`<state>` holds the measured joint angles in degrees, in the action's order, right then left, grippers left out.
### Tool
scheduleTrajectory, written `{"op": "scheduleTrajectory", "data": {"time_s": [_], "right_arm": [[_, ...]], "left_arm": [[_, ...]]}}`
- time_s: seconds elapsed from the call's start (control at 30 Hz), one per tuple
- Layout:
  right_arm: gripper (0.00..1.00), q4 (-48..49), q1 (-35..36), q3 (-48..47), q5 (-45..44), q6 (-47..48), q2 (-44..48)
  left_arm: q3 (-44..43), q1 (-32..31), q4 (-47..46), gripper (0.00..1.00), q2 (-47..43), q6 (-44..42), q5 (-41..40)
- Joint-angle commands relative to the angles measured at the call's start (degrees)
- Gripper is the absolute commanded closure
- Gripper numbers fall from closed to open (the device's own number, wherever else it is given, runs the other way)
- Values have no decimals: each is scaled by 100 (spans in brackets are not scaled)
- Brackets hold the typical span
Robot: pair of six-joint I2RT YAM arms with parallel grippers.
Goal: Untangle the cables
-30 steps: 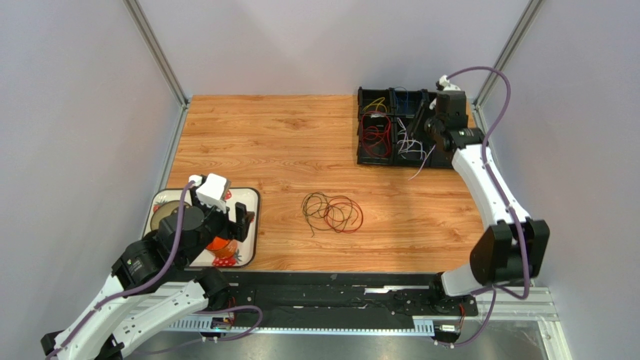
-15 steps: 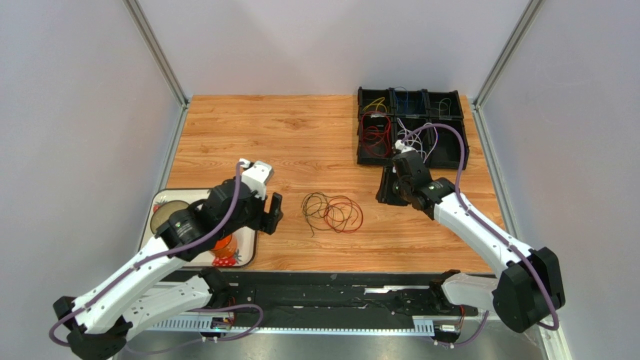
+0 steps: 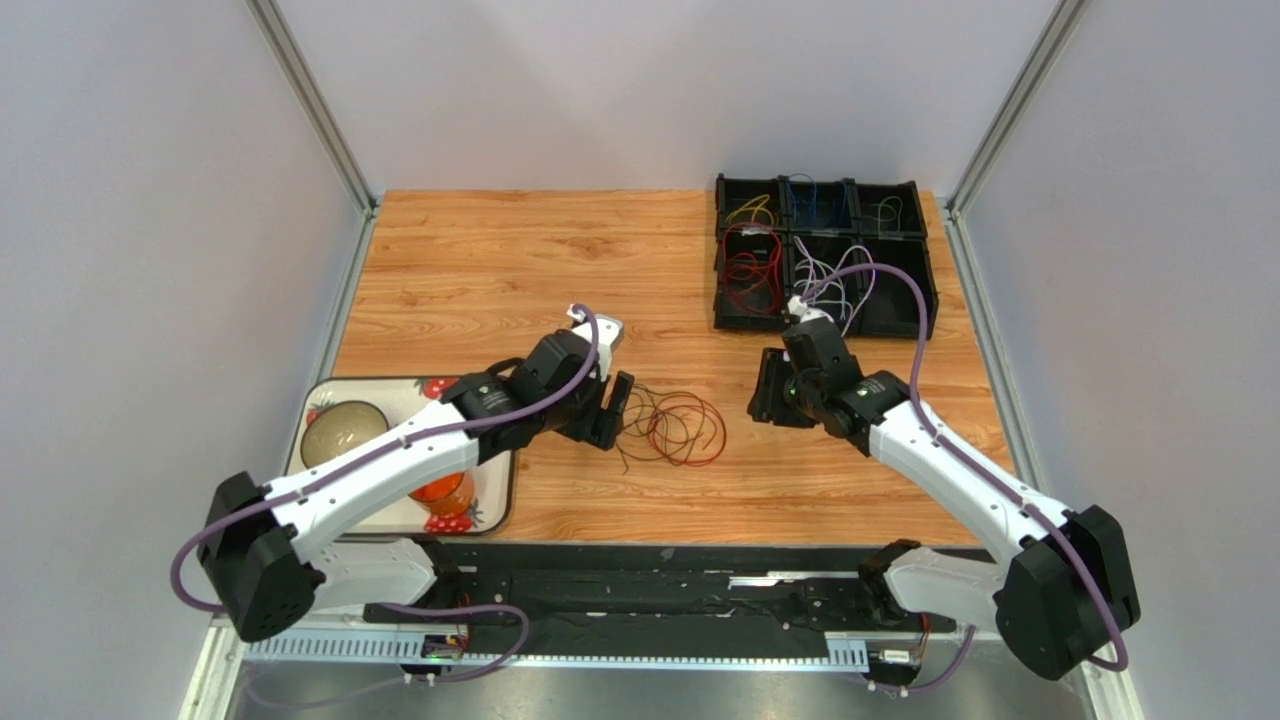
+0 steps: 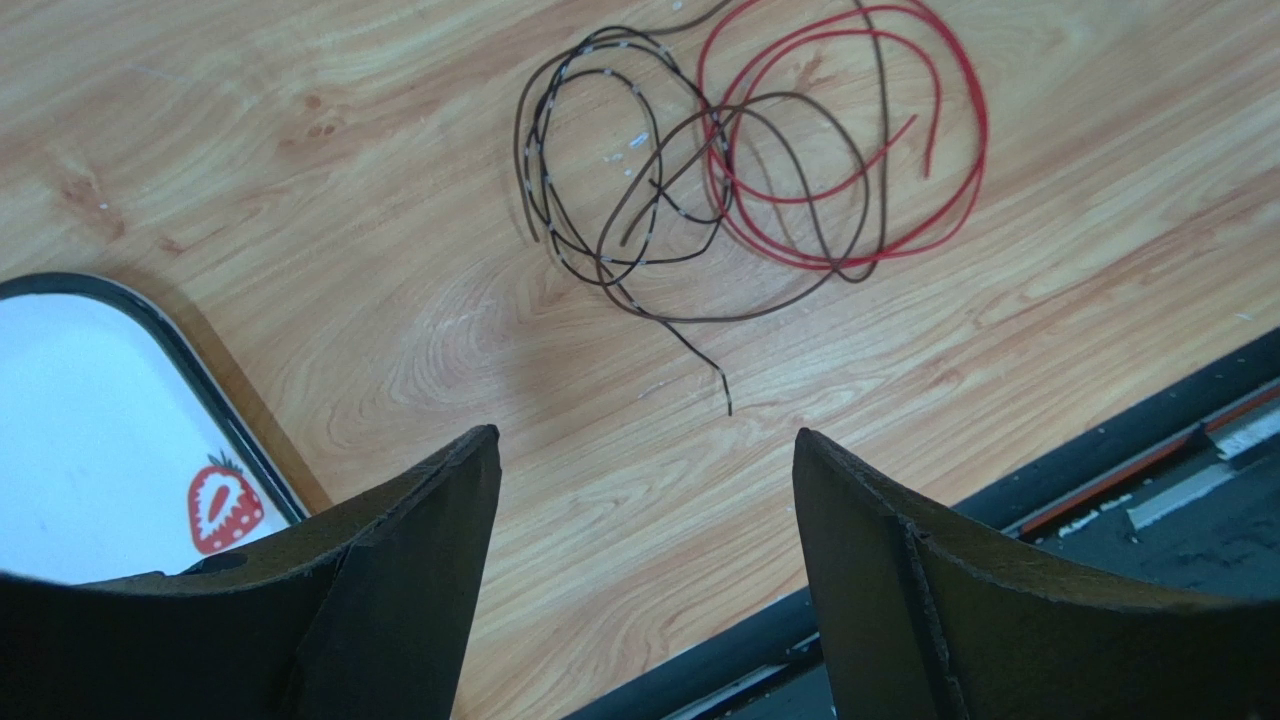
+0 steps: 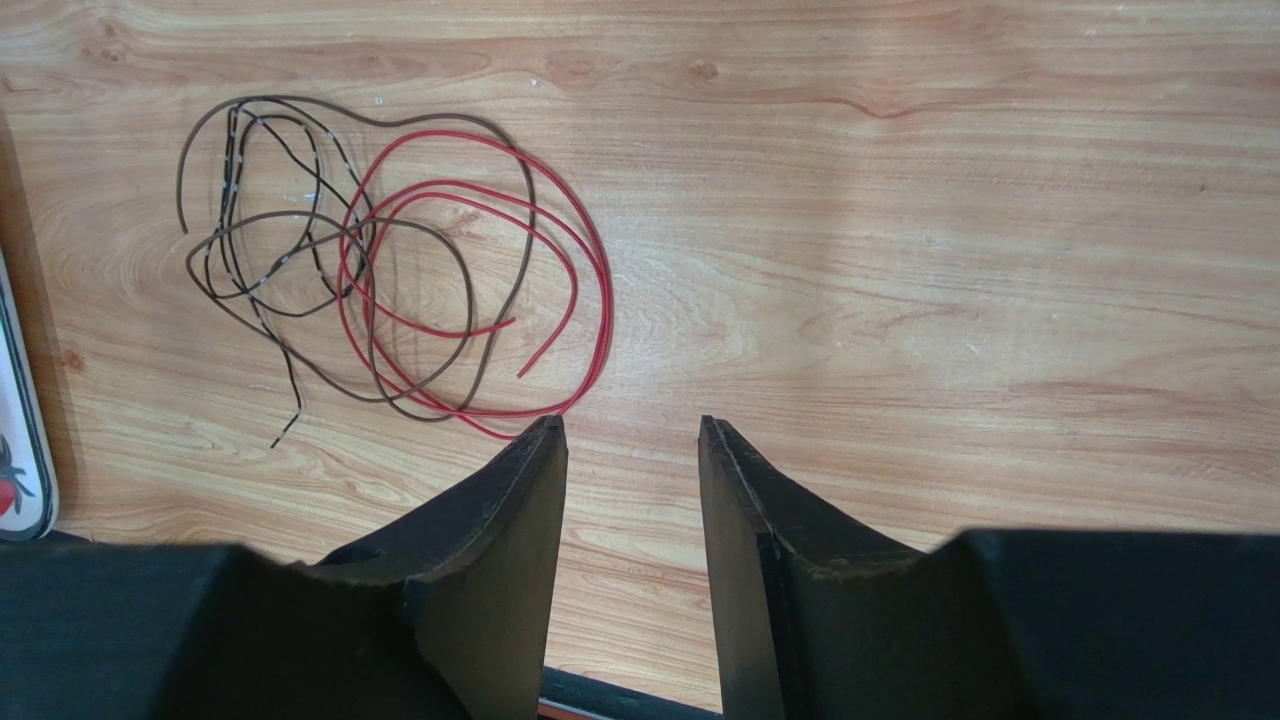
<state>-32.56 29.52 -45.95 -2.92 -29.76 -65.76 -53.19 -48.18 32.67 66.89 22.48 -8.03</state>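
The cables (image 3: 669,428) lie as one loose tangle of dark brown and red loops flat on the wooden table. My left gripper (image 3: 609,408) hovers at the tangle's left edge, open with nothing between its fingers. In the left wrist view the tangle (image 4: 747,165) lies ahead of the wide-apart fingertips (image 4: 646,443). My right gripper (image 3: 769,393) hangs a little to the tangle's right, open and empty. The right wrist view shows the loops (image 5: 368,255) up and to the left of its fingertips (image 5: 631,428). More cables, red, yellow, blue and white, sit sorted in a black compartment bin (image 3: 824,186).
A white strawberry-print tray (image 3: 493,450) sits at the near left with a bowl (image 3: 338,435) and an orange object on it; its corner shows in the left wrist view (image 4: 105,450). A black rail (image 3: 676,563) runs along the table's near edge.
My left arm swung right from over the tray to the tangle's left side. My right arm came down from the bin to the tangle's right.
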Motion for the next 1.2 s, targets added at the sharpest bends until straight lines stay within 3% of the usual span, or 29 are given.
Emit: {"op": "scheduleTrajectory", "data": {"time_s": [0.0,0.4,0.53,0.6,0.63,0.7,0.73,0.8,1.17], "right_arm": [[58,311,45,51,125,-4,-130],[59,487,72,60,397,207,-438],[59,522,72,34,424,242,-552],[59,531,72,8,432,269,-596],[59,531,63,-1,432,269,-605],[59,513,63,-19,424,313,-631],[59,522,72,-28,406,330,-640],[59,470,72,-71,345,409,-658],[59,285,72,-168,292,445,-438]], "left_arm": [[-104,20,-489,21,507,151,-155],[-438,28,-876,26,2064,-42,-515],[-666,46,-902,34,2547,-42,-647],[-763,46,-937,42,2714,-51,-647],[-824,46,-929,57,2758,-59,-656],[-868,37,-911,73,2838,-77,-656],[-877,46,-920,89,2855,-77,-647],[-895,37,-894,100,2873,-95,-629],[-1202,37,-393,100,2153,-130,-568]]}}
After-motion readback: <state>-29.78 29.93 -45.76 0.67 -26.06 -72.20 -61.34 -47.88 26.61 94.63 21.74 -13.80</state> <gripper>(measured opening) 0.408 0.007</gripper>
